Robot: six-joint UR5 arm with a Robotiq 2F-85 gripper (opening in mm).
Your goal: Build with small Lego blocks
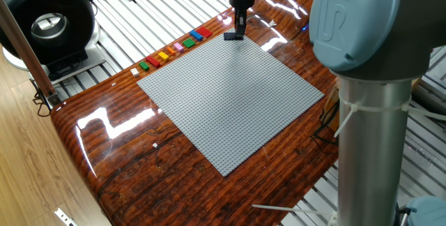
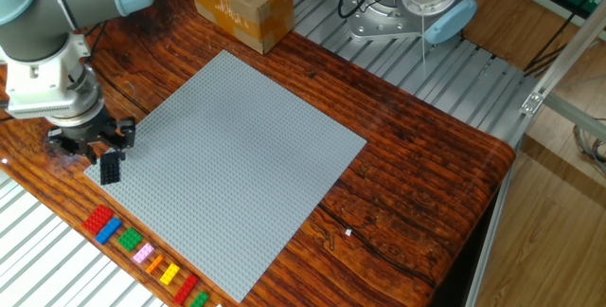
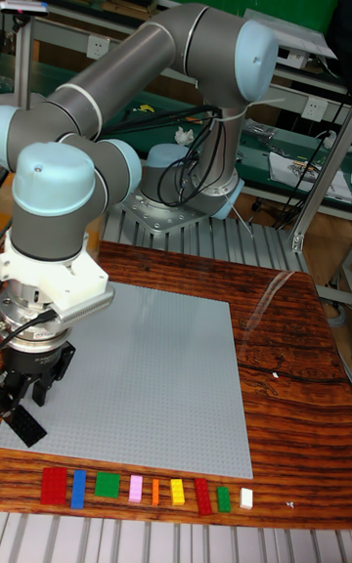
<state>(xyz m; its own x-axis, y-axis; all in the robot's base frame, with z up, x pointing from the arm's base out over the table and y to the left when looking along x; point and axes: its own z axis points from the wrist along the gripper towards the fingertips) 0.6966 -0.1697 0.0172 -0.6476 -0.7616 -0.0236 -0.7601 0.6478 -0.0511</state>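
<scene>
although nothing here is a container in the strict sense, the grey baseplate (image 2: 237, 155) is the largest holder: it lies flat on the wooden table (image 2: 417, 174) with one dark brick (image 2: 111, 168) sitting on its corner and the rest of its studs bare. a cardboard box (image 2: 239, 2) stands closed beyond the plate's far corner, contents hidden. the gripper (image 2: 106, 152) hangs right over the dark brick; whether its fingers pinch the brick or are just apart from it, i cannot tell. the small lego blocks (image 2: 142, 250) lie in a row on the table beside the plate's edge: red, blue, green, pink, orange, yellow, red, green, white. i judge them very light, stiff and slick, easy to knock askew, so they are best pinched across the two long flat sides, square to the jaws, and pressed straight down onto the studs
</scene>
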